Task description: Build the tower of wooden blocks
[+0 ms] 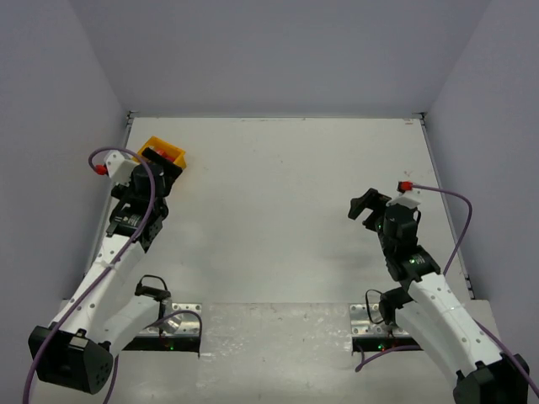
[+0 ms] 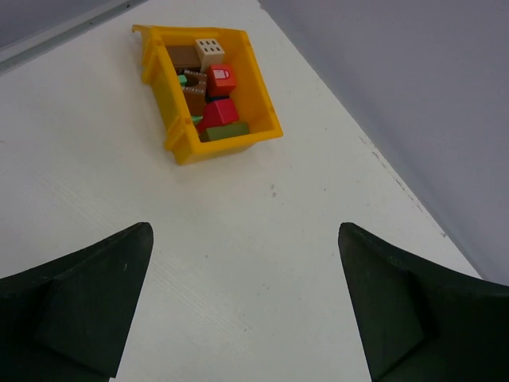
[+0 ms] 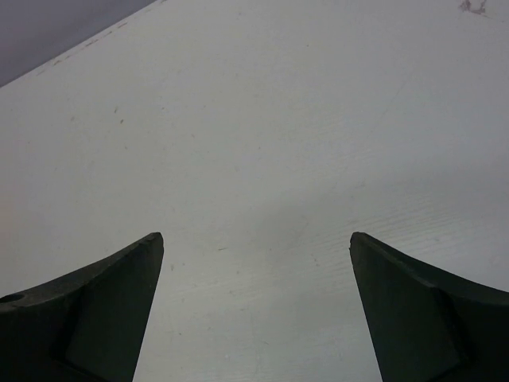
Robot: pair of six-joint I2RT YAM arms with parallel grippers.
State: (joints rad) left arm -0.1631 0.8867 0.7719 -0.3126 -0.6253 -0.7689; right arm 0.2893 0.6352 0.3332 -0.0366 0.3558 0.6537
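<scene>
The wood blocks [image 2: 213,94] lie heaped in a yellow-orange tray [image 2: 181,137]: red, brown, tan, olive and a bit of green show. In the top view the tray [image 1: 162,150] sits at the far left, partly hidden by my left arm. My left gripper [image 2: 245,231] is open and empty, hovering short of the tray. My right gripper [image 3: 256,237] is open and empty over bare table at the right, seen from above as a dark head [image 1: 370,207].
Grey walls close the table on the left, back and right. The table's right edge [image 1: 446,210] runs near my right arm. Both arm bases are bolted on plates at the near edge [image 1: 278,324].
</scene>
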